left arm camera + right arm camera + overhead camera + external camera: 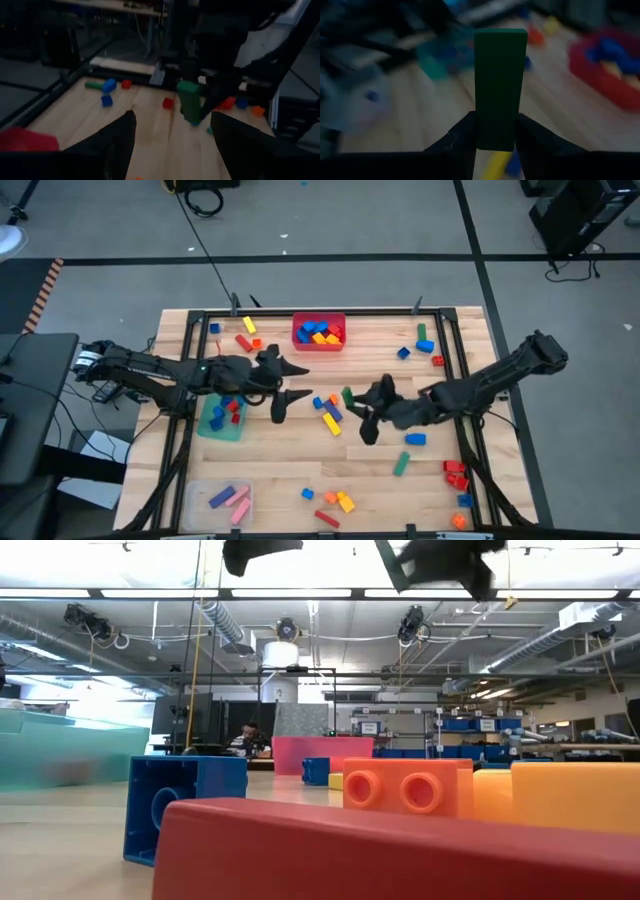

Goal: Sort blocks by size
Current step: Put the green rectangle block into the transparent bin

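Gripping one green block [499, 85]

Small plastic blocks in red, blue, yellow, orange, green and pink lie scattered over a wooden table. A long green bar [500, 87] stands upright, clamped between the right gripper's [496, 131] fingers above the table's middle. Blue, yellow and orange blocks [320, 333] fill a red bin [298, 340] at the far edge. Blue and red blocks [228, 409] sit in a green bin [212, 427], and pink and purple bars [231, 500] in a clear bin [195, 502].
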### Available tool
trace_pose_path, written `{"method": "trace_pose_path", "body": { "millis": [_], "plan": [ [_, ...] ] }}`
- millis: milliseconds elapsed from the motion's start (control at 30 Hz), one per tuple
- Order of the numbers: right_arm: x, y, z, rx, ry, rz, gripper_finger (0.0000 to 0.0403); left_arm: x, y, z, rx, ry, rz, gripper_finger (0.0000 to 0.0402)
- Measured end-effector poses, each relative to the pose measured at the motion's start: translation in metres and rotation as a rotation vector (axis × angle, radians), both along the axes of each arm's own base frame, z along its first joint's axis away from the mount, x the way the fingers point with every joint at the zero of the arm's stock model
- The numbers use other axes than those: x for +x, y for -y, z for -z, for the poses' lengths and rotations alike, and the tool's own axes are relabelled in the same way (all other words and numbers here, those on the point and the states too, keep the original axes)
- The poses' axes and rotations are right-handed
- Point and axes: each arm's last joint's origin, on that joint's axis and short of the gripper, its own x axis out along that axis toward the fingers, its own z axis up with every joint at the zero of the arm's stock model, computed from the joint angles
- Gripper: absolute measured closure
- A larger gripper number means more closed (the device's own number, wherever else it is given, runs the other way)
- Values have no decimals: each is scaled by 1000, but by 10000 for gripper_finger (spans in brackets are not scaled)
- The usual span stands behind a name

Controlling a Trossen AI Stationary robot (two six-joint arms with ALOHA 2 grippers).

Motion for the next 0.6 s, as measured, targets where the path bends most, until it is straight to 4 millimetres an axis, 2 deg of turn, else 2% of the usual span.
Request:
{"method": "trace_pose_path", "body": {
  "millis": [133,267,400,600],
  "plan": [
    [5,9,-20,-72,121,-76,280,2,0,-6,61,56,12,136],
    [7,17,-31,-141,180,-102,280,7,1,-8,71,111,13,136],
    [9,22,-35,-155,208,-122,280,18,3,-3,-13,141,52,136],
    [11,26,-35,-145,208,-165,279,36,4,4,-29,218,68,136]
  ]
}}
